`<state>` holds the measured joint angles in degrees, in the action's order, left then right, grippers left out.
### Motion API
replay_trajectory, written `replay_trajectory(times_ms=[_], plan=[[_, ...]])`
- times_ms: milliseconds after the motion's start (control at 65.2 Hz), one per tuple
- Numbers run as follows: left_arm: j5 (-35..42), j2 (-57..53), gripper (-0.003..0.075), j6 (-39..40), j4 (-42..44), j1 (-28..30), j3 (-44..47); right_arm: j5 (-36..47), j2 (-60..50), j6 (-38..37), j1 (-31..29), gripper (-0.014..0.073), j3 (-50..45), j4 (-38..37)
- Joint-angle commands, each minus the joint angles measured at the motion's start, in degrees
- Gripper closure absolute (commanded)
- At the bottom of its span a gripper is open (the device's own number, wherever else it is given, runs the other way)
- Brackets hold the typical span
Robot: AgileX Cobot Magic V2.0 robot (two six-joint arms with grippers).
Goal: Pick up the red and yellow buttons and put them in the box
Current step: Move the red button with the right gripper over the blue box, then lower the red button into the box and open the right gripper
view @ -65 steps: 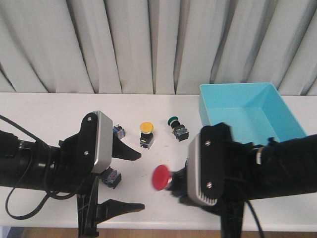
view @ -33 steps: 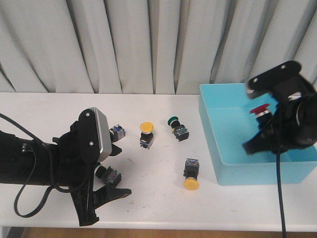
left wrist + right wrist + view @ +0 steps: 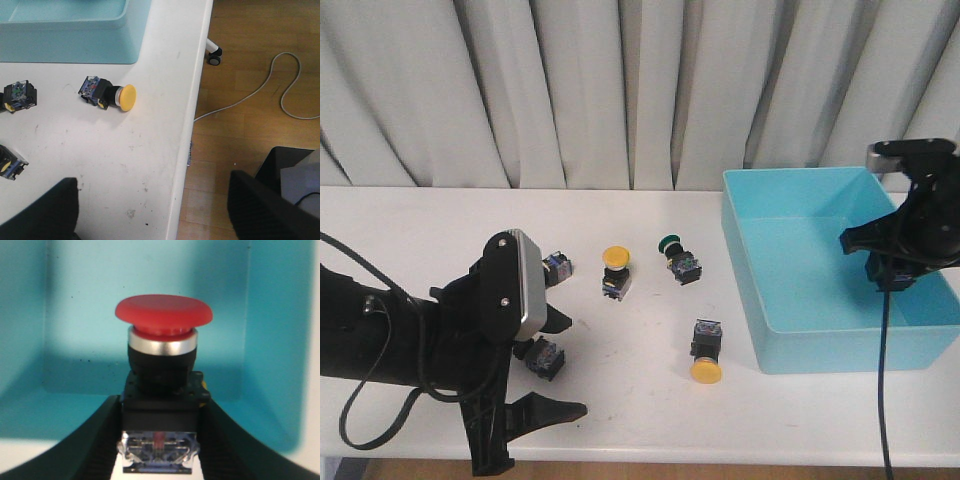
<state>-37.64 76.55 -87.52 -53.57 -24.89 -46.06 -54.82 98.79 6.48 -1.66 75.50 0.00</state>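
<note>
My right gripper (image 3: 882, 262) hangs over the turquoise box (image 3: 760, 300), shut on a red button (image 3: 163, 315). The red cap points sideways over the box floor (image 3: 75, 340). From the front the red button is hidden. One yellow button (image 3: 614, 258) stands near the table's middle. Another yellow button (image 3: 706, 370) lies on its side just left of the box and shows again as the yellow button (image 3: 122, 96) in the left wrist view. My left gripper (image 3: 565, 365) is open and empty at the front left, over the table edge (image 3: 187, 150).
A green-capped button (image 3: 671, 243) sits behind the middle. Two black switch bodies (image 3: 558, 266) (image 3: 546, 358) lie partly hidden by my left arm. The wooden floor with a cable (image 3: 280, 95) lies beyond the table's front edge. Curtains hang behind the table.
My right gripper carried the red button from the table's front up and right, to above the box's far right. My left arm shifted slightly, still open.
</note>
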Motion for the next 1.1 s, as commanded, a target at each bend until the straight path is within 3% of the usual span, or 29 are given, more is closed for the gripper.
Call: replay_trajectory(times_ms=[0,291,721,1089], plan=[[0.14,-1.46,0.0145,0.58,-2.18,-0.22,-1.51,1.65,1.83,1.15,-0.4,0.0349,3.76,0.74],[0.14,-1.46,0.0145,0.58,-2.18,-0.22,-1.51,2.14,11.92,1.15,-0.4,0.0349,7.49,1.1],[0.2,-1.46,0.0145,0.58,-2.18,-0.22,-1.51,2.08,17.43,1.15,-0.4,0.0337,7.96,1.19],[0.26,-1.46,0.0145,0.58,-2.18,-0.22,-1.51,2.24,17.27,1.23,-0.4,0.0116,8.02,1.15]])
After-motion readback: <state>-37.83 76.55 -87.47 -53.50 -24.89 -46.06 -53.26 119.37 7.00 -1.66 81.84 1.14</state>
